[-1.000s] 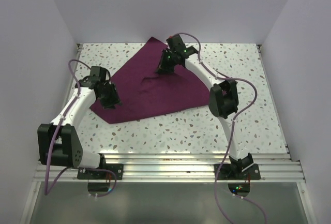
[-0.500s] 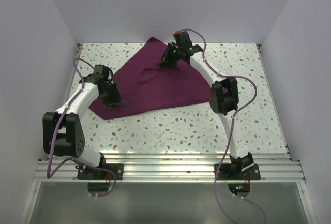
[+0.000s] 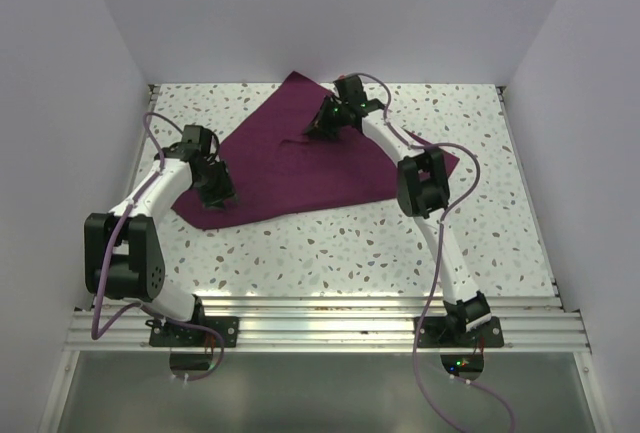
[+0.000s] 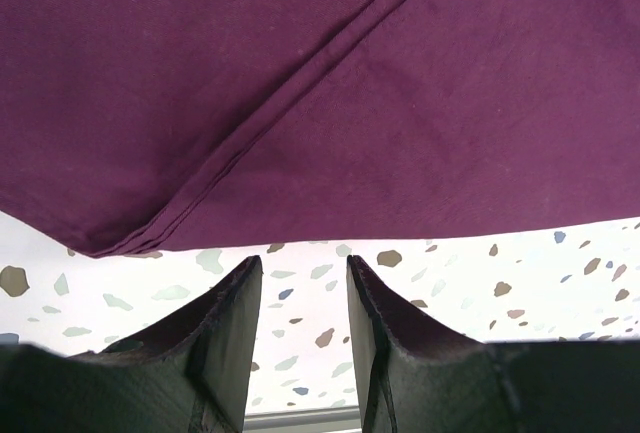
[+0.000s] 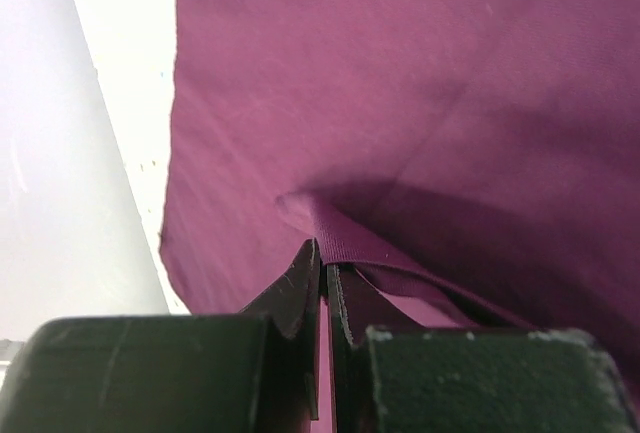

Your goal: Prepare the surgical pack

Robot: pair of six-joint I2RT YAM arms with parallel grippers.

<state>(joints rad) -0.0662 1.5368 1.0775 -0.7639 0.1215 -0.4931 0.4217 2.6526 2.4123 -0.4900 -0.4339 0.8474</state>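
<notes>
The plum-purple cloth (image 3: 300, 158) lies spread on the speckled table, folded over itself, with a hemmed edge running across the left wrist view (image 4: 300, 83). My right gripper (image 3: 318, 129) is at the far middle of the cloth, shut on a pinched fold of it (image 5: 335, 228) and holding that fold a little raised. My left gripper (image 3: 217, 196) is open and empty over the cloth's near-left corner, its fingertips (image 4: 245, 278) just off the cloth's edge above bare table. The steel tray, instruments and gauze pads are out of view.
White walls close in the table on the left, back and right. A metal rail (image 3: 330, 313) runs along the near edge by the arm bases. The right arm's cable (image 3: 465, 168) loops over the cloth's right corner.
My right gripper has lowered the pinched fold, exposing the cloth's right corner. My left gripper shifted slightly along the near-left corner.
</notes>
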